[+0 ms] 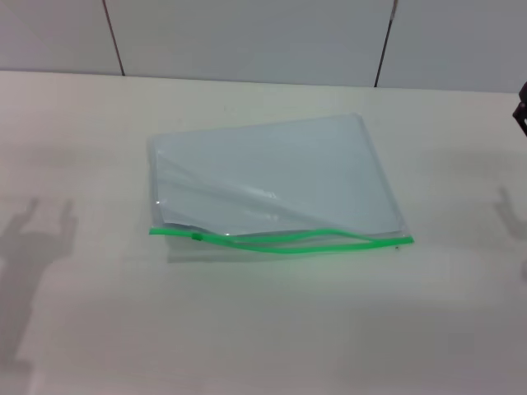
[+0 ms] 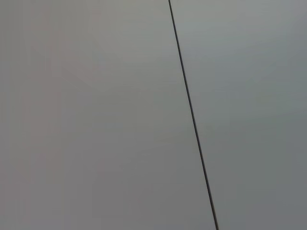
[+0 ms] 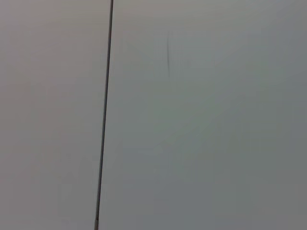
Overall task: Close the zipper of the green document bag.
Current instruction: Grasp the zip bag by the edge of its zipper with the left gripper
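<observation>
green document bag (image 1: 276, 177): flat rectangular translucent pale blue-grey plastic pouch with white sheets showing through, lying flat near the middle of the pale cream bench (image 1: 263, 329), turned slightly askew. zipper (image 1: 280, 239): thin bright green plastic strip along the bag's near long edge, the edge closest to the robot. the two green tracks are parted over most of the length, bowing away from each other toward the bag's right end and meeting again at the right corner, so the mouth is open. small green slider tab (image 1: 198, 237) sits close to the bag's left end.

right of the bag, at the far right border of the head view, a sliver of dark hardware (image 1: 521, 111) shows; can't tell if it's the right end effector or how far open it is. left end effector isn't visible anywhere. left of the bag, a forked shadow (image 1: 37, 234) falls on the bench.

both wrist views show only light grey wall panels (image 2: 96, 115) with a thin dark seam (image 2: 192, 115), no fingers, no bag. the same panelling runs behind the bench, beyond the bag.
</observation>
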`<state>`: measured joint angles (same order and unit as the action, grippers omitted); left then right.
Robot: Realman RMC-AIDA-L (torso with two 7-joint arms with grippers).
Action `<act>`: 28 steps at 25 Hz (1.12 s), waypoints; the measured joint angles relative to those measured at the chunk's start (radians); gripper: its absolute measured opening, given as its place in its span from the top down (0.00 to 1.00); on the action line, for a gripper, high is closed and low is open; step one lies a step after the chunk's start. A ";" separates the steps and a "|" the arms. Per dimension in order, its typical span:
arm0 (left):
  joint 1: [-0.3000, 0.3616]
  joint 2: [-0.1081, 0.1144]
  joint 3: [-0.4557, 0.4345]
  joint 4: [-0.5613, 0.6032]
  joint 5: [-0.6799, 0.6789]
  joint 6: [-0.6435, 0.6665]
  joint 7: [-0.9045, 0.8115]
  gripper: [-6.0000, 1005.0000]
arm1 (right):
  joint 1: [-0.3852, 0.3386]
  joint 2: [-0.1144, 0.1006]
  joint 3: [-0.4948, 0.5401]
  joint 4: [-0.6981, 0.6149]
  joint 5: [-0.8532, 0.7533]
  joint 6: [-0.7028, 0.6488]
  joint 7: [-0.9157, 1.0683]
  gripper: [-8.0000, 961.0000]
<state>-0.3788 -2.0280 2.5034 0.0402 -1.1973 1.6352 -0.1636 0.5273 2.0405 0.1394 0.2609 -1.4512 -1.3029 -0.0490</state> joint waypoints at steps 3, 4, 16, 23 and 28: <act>0.000 0.000 0.000 -0.002 0.000 -0.006 -0.001 0.50 | 0.001 0.000 -0.001 0.001 0.000 0.002 0.000 0.06; 0.000 0.000 0.000 -0.002 0.001 -0.008 -0.001 0.50 | 0.002 0.000 -0.001 0.000 0.001 0.002 0.001 0.06; -0.013 0.000 0.219 -0.099 0.287 -0.035 0.070 0.50 | 0.002 0.001 -0.005 0.002 -0.004 -0.006 0.001 0.07; -0.004 -0.003 0.317 -0.102 0.547 -0.043 0.274 0.49 | 0.002 0.000 -0.004 0.000 -0.007 -0.006 0.001 0.08; 0.009 -0.003 0.317 -0.102 0.589 -0.077 0.357 0.49 | 0.000 0.000 -0.004 -0.004 -0.005 -0.006 0.000 0.08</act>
<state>-0.3694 -2.0307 2.8204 -0.0620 -0.6079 1.5587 0.1937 0.5271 2.0401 0.1353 0.2565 -1.4565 -1.3092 -0.0487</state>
